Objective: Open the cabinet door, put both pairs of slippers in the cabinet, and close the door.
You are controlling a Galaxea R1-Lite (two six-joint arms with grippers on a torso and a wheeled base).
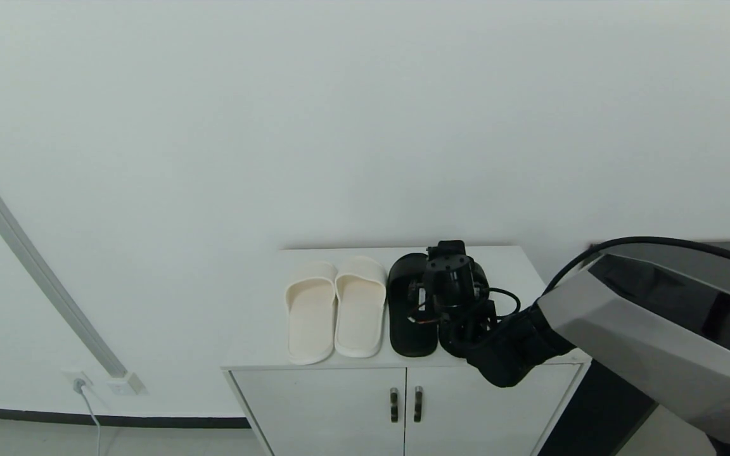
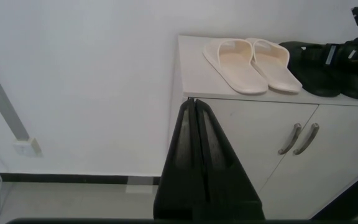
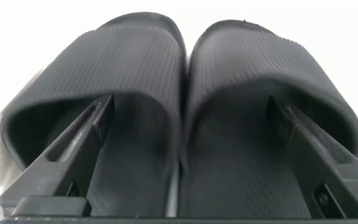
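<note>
Wall [image 1: 365, 126]: plain white, directly behind the cabinet.
Cabinet [image 1: 314, 411]: white and low, backed against the wall; both front doors shut.
Cabinet top [image 1: 257, 348]: flat white surface carrying both pairs of slippers in one row, toes to the wall.
Right arm [image 1: 511, 348]: comes in from the robot's right, over the front right corner of the cabinet top. Its wrist sits above the black slippers and hides most of the right-hand one in the head view.
Wall rail [image 1: 29, 259]: grey strip running diagonally down the wall, well to the left of the cabinet.
Black slippers [image 1: 406, 329]: on the right half of the cabinet top, the two touching side by side.
White slippers [image 1: 358, 310]: just beside the black pair on its left, the nearest edges close or touching; nothing holds them.
Right pincer [image 3: 189, 102]: fingers apart, one reaching under the strap of each black slipper; whether either finger touches the strap cannot be told.
Left pincer [image 2: 195, 102]: fingers pressed together on nothing, held off the cabinet's left side, tips pointing toward its front left top corner.
Door handles [image 1: 394, 405]: two dark vertical bars either side of the centre seam, below the black pair.
Wall socket [image 1: 78, 382]: low on the wall at the rail's foot, a grey cable [image 1: 92, 418] hanging from it.
</note>
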